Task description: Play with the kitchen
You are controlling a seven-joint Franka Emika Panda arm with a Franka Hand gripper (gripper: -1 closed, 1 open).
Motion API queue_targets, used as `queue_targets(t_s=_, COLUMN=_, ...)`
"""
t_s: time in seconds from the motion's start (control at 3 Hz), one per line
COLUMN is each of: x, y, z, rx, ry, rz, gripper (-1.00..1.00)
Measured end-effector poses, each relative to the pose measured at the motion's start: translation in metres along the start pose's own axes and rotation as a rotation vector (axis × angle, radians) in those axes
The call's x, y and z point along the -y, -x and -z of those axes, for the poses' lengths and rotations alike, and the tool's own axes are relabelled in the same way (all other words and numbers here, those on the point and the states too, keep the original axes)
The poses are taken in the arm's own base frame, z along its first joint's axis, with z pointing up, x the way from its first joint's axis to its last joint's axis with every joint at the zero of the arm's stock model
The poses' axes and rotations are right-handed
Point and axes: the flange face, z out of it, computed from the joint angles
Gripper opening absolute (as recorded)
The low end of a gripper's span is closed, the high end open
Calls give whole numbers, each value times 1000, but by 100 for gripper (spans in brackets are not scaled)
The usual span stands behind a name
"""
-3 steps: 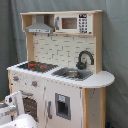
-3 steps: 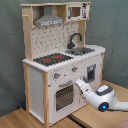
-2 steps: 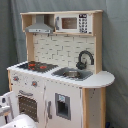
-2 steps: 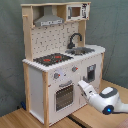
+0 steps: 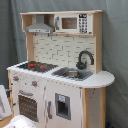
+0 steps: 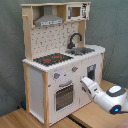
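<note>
While the kitchen [image 6: 62, 60] stood upright on the wooden table [image 6: 20, 120] against a grey-green curtain [image 6: 112, 25], the white arm [image 6: 107, 97] reached in from the second exterior view's lower right, its end effector [image 6: 84, 82] held clear of the lower front of the cabinet. The end effector was spread open and had hold of nothing.

Just beside the end effector, toward the second exterior view's left, was the windowed oven door [image 6: 64, 96] with its bar handle, and just above it sat 2 knobs [image 6: 56, 76]. Higher up lay the black-red hob [image 6: 52, 59], and beyond that the grey sink [image 6: 82, 50] with the black tap [image 6: 75, 39] arching over it. Well above the end effector, the pegboard back [image 6: 52, 39] rose to the grey hood [image 6: 48, 20] and a small microwave [image 6: 75, 12] on the top shelf.

In the first exterior view the kitchen [image 5: 60, 65] filled the frame, and a white piece of the arm [image 5: 17, 122] showed at the bottom edge and the end effector at the left edge.
</note>
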Motion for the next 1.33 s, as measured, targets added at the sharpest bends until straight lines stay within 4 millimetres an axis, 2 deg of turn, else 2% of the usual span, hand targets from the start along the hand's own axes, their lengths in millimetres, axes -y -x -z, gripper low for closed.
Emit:
queue_targets(t_s=0.33, x=-29, y=-17, z=22, rx=-40, ry=28, rz=37, gripper=100)
queue_targets(t_s=0.67, x=-40, y=-30, z=24, rx=-88, ry=70, rz=109, gripper=100)
queue_targets(t_s=1.33, x=-22, y=-57, z=-16, rx=-128, ry=71, rz=175, gripper=100)
